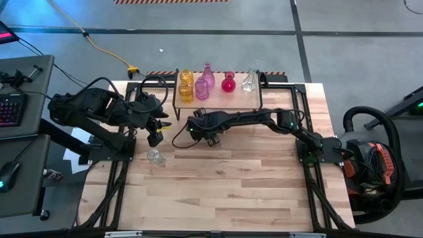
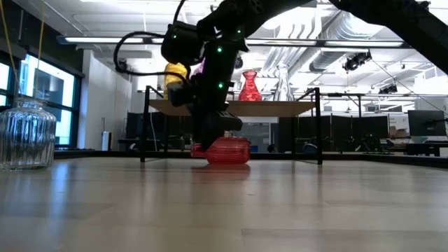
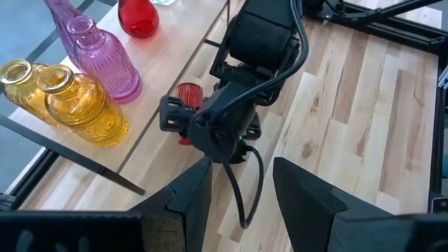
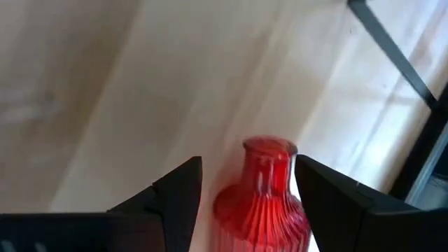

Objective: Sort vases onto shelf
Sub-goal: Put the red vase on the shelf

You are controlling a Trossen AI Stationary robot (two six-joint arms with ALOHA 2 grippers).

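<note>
A red vase (image 2: pixel 227 150) lies on its side on the table in front of the shelf (image 1: pixel 225 99); the left wrist view also catches this red vase (image 3: pixel 187 93). My right gripper (image 4: pixel 248 171) is open, one finger on either side of the vase's neck and shoulder (image 4: pixel 269 150). On the shelf stand two yellow vases (image 1: pixel 186 86), two pink vases (image 1: pixel 202 86), one red vase (image 1: pixel 229 82) and one clear vase (image 1: pixel 249 80). Another clear vase (image 1: pixel 154 157) stands on the table. My left gripper (image 1: pixel 156 137) hovers open just beyond it, touching nothing. My right gripper straddles the lying red vase near its neck (image 4: pixel 269 150), with the fingers running along the vase. I cannot tell whether either finger (image 4: pixel 318 189) touches the glass. The vase's belly rests on the table.
The shelf's black legs (image 2: pixel 143 133) stand just behind the red vase. The right arm (image 1: pixel 251 119) stretches across the table in front of the shelf. Black frame rails (image 1: pixel 115 178) run along both table sides. The near half of the table (image 1: pixel 225 192) is bare wood.
</note>
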